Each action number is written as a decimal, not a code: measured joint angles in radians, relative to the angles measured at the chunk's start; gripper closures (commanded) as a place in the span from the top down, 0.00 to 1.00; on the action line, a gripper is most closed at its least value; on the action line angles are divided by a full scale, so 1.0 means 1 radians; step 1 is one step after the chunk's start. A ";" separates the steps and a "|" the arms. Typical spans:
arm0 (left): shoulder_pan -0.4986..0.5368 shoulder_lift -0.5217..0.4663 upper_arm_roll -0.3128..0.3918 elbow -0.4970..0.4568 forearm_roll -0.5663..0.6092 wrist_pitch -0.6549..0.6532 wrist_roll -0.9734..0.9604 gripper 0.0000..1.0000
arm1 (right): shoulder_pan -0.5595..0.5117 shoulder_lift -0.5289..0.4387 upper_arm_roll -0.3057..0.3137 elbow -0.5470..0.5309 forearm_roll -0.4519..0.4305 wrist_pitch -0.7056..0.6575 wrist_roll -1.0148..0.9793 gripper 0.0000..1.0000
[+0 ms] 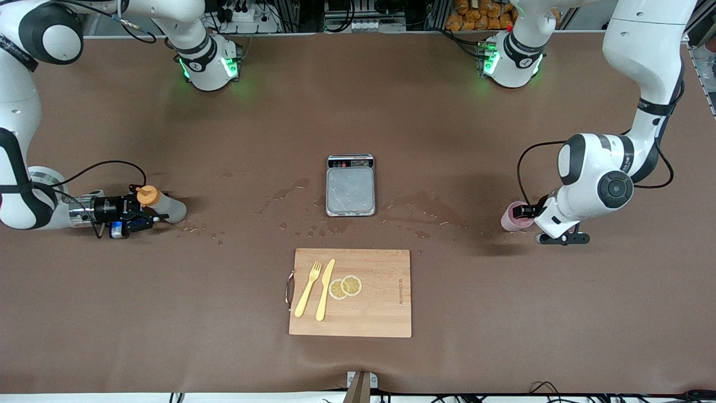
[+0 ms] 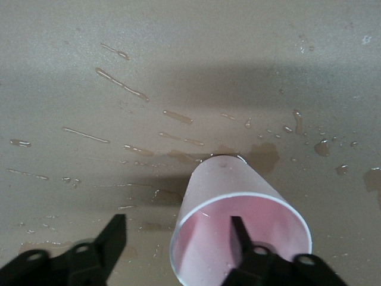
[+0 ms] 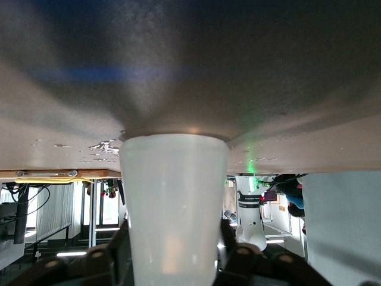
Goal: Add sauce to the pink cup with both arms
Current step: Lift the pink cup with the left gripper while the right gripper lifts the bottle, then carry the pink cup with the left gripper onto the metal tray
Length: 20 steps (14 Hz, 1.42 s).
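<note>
Dial centred on the scale (image 1: pixel 351 187), twelve o'clock toward the arms' bases.

**Sauce.** The sauce bottle (image 1: pixel 170 208) stands at nine o'clock, at the right arm's end of the table (image 1: pixel 224 336), apparently upright with its orange cap up. The right gripper (image 1: pixel 148 208) comes in from the side and I read its jaws as closing on the bottle's flanks. I judge the translucent body light and soft: too much pinch would spill sauce early. I would therefore hold it at mid-body with modest force.

**Cup.** The pink cup (image 1: pixel 512 219) stands at three o'clock, at the left arm's end, and looks empty. The left gripper (image 1: pixel 526 212) straddles its rim, one finger (image 2: pixel 238 229) inside and the other (image 2: pixel 113 235) outside, clear of the wall, so the jaws are not yet closed. I judge the thin wall light, flexible and easy to tip.

**Surroundings.** Wet streaks (image 1: pixel 425 212) lie between scale and cup, so I expect a slippery surface. At six o'clock the cutting board (image 1: pixel 386 313) carries a fork (image 1: pixel 309 288), a knife (image 1: pixel 325 288) and lemon slices (image 1: pixel 345 286). Scale and board occupy the middle, where I judge the arms would meet.
</note>
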 measured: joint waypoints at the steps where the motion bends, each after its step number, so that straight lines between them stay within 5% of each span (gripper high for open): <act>1: 0.000 0.000 0.000 0.001 0.000 0.000 -0.005 0.00 | 0.001 0.000 0.000 0.000 0.000 0.000 0.000 0.42; 5: -0.002 0.000 -0.002 0.004 0.000 -0.001 -0.033 0.00 | 0.008 0.000 0.001 0.000 0.000 0.000 -0.001 0.60; 8: -0.004 -0.002 -0.004 0.012 0.000 -0.001 -0.034 0.00 | 0.010 0.001 0.002 0.000 0.001 0.000 -0.001 0.60; 13: -0.011 -0.023 -0.005 0.040 0.000 0.000 -0.034 0.00 | 0.013 0.001 0.002 0.000 0.001 0.000 -0.002 0.34; 16: -0.011 -0.066 -0.024 0.051 0.000 0.000 -0.043 0.00 | 0.017 0.001 0.002 0.001 0.001 0.000 -0.002 0.35; 20: -0.013 -0.099 -0.142 0.105 0.000 -0.029 -0.197 0.00 | 0.020 0.001 0.001 0.008 0.000 0.003 0.025 0.36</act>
